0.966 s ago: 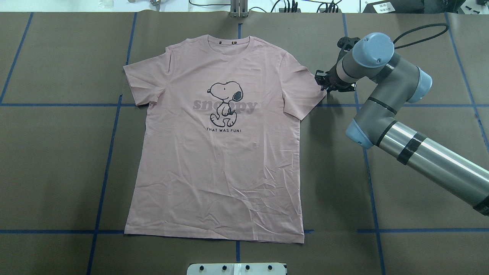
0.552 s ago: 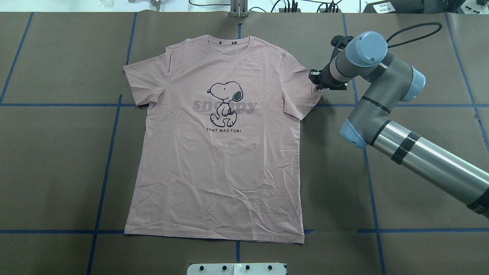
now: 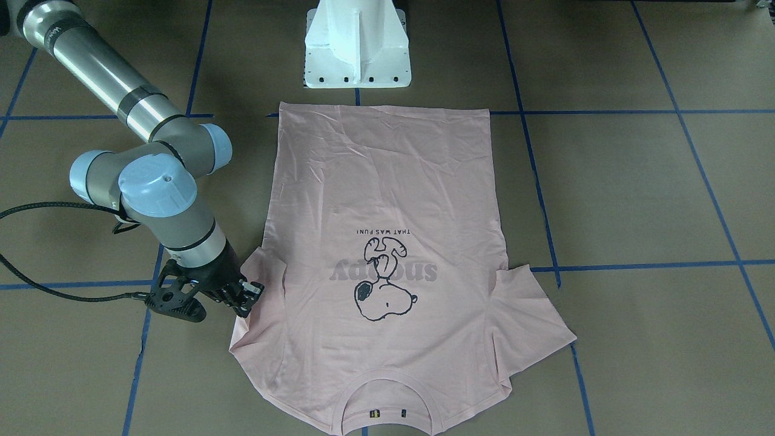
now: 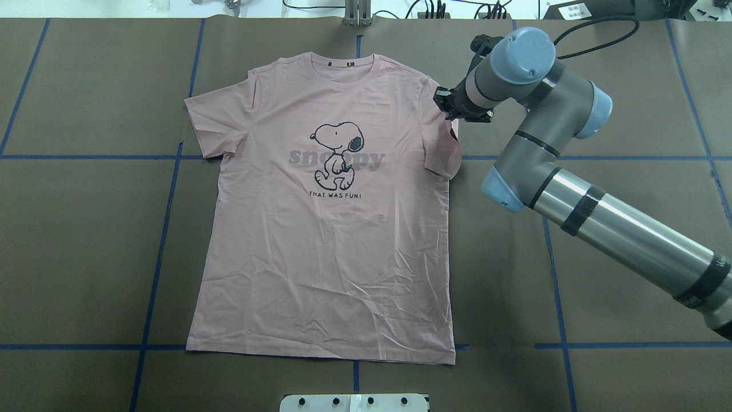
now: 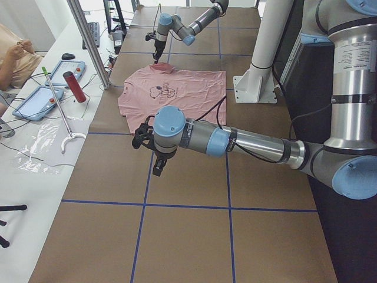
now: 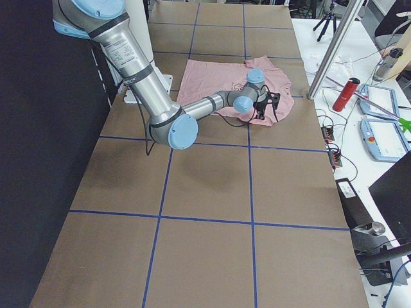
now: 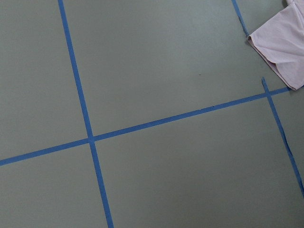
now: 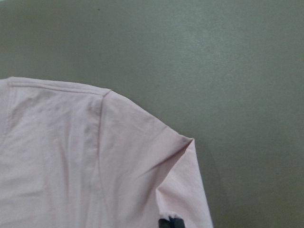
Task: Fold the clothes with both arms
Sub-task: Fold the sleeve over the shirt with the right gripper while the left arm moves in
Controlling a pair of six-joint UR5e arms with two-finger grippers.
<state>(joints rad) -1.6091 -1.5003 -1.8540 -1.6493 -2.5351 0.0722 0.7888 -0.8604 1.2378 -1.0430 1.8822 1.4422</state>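
The pale pink Snoopy T-shirt (image 4: pixel 326 257) lies flat and face up on the brown table, collar toward the far edge. It also shows in the front-facing view (image 3: pixel 387 181). My right gripper (image 4: pixel 449 109) is shut on the edge of the shirt's right sleeve (image 4: pixel 443 149), which is lifted and drawn inward toward the body. In the right wrist view its fingertips (image 8: pixel 170 222) pinch the creased sleeve (image 8: pixel 180 180). My left gripper (image 5: pixel 159 165) hangs over bare table well away from the shirt; it is open. The left wrist view shows only the other sleeve (image 7: pixel 282 45).
The white pedestal base (image 3: pixel 357 42) stands at the near edge by the shirt's hem. Blue tape lines (image 4: pixel 157 252) grid the table. A side bench holds tablets and a red bottle (image 5: pixel 75 86), beside an upright metal pole (image 5: pixel 88 41).
My right gripper has moved left and toward the far edge, pulling the sleeve's edge with it. The sleeve has gone from spread flat to bunched inward against the shirt's body.
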